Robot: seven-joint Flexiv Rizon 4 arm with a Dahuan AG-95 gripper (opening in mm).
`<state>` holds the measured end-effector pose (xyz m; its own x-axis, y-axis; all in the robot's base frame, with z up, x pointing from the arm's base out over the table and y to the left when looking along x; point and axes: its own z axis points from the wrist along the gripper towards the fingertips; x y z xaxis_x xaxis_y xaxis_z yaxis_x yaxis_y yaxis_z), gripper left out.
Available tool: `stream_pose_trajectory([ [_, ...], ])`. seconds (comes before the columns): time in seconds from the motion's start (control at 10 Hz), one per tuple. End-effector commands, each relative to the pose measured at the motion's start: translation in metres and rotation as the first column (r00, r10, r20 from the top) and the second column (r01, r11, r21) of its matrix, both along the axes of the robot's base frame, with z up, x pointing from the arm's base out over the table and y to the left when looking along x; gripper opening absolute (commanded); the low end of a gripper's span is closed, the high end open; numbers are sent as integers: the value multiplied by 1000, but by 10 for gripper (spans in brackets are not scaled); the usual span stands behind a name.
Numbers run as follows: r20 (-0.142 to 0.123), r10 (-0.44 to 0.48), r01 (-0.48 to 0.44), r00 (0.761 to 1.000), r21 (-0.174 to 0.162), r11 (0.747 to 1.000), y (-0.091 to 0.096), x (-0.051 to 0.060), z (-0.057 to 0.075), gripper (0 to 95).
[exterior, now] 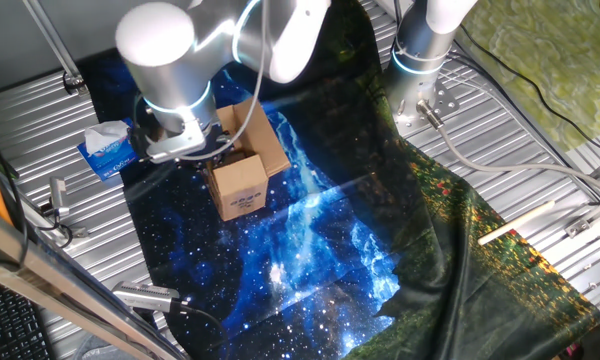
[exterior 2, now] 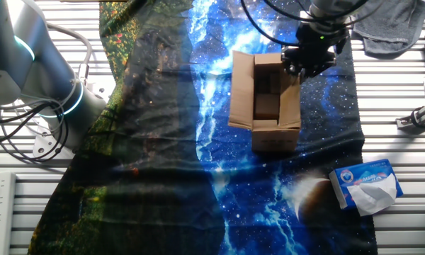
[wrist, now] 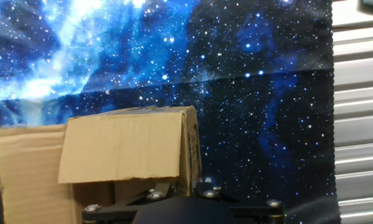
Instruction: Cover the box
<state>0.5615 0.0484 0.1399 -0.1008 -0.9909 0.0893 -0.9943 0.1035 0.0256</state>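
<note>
Box point(exterior 2: 265, 106) sits near the middle of the galaxy-print cloth point(exterior 2: 198, 177), top open: one long flap point(exterior 2: 241, 88) stands up on the side away from the arm, and a shorter flap point(wrist: 121, 146) folds inward right under the hand camera. Gripper point(exterior 2: 308, 60) hangs at the box's edge next to that flap; can't tell if the fingers are apart or together, they're hidden in every view. I'd push the flap inward and down with a slow sweep and keep the force low, since that light carton will probably skid on the cloth toward the tissue box point(exterior 2: 368, 185).

brown box point(exterior 2: 268, 113), flaps open, upright
</note>
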Motion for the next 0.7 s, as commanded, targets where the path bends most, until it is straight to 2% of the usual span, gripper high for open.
stream_pose_trajectory([
  [0.1, -3, 28, -28, 1000, -3, 1000, 2, 6, -1, 0],
  [0.7, -6, 70, -70, 998, -17, 997, 6, 13, 1, 0],
])
